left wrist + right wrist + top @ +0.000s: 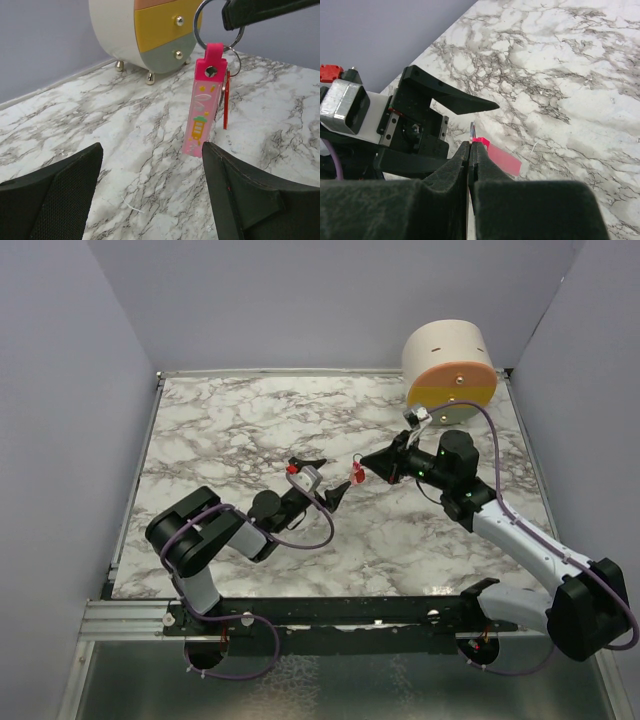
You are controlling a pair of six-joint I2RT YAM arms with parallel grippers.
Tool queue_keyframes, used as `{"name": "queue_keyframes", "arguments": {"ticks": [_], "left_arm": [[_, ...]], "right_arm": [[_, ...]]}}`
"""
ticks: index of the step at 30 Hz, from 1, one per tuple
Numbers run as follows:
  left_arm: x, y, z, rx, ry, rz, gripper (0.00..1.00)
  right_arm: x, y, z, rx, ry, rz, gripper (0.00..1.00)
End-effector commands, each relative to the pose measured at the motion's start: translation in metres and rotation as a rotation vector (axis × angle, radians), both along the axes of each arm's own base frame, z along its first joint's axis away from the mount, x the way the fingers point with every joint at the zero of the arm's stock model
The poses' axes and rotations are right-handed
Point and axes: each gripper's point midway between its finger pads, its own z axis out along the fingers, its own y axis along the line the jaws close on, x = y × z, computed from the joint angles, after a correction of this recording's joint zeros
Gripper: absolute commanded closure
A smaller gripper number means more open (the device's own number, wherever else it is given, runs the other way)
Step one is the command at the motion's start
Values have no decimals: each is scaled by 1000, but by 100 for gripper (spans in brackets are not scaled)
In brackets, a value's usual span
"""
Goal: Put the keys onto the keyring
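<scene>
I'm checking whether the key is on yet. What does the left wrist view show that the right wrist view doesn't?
Only the left wrist view: the red key hanging behind the pink strap, the metal ring as a loop, and a small drawer cabinet. Only the right wrist view: the right gripper pinched shut on the ring, and the open left gripper seen from the front. Both: the strap, the ring and the marble table.

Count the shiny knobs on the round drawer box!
3: the orange drawer's silver knob, the yellow drawer's silver knob and the grey-green drawer's silver knob below it.
</scene>
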Motion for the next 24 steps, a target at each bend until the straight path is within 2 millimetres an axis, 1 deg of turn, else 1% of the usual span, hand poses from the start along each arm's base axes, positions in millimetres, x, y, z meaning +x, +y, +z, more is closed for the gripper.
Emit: {"name": "queue_keyframes", "arguments": {"ticks": [1, 9, 12, 15, 17, 20, 22, 24], "left_arm": [[3, -1, 51, -134, -171, -1, 18], [4, -15, 47, -114, -184, -60, 18], [6, -20, 42, -106, -181, -75, 24], [8, -23, 39, -101, -180, -85, 33], [8, -24, 38, -99, -180, -90, 34], [9, -25, 39, -98, -185, -95, 39], [9, -25, 40, -98, -189, -96, 47], [9, -24, 41, -99, -192, -93, 51]], "right_arm": [[-3, -1, 10, 12, -49, 7, 99], [-4, -1, 11, 9, -56, 18, 99], [-5, 0, 11, 10, -56, 20, 99], [-5, -1, 12, 11, -58, 19, 99], [-5, -1, 12, 10, -59, 17, 99], [-4, -1, 11, 9, -59, 17, 99], [-4, -1, 10, 7, -55, 17, 99], [-3, -1, 9, 7, -54, 16, 99]]}}
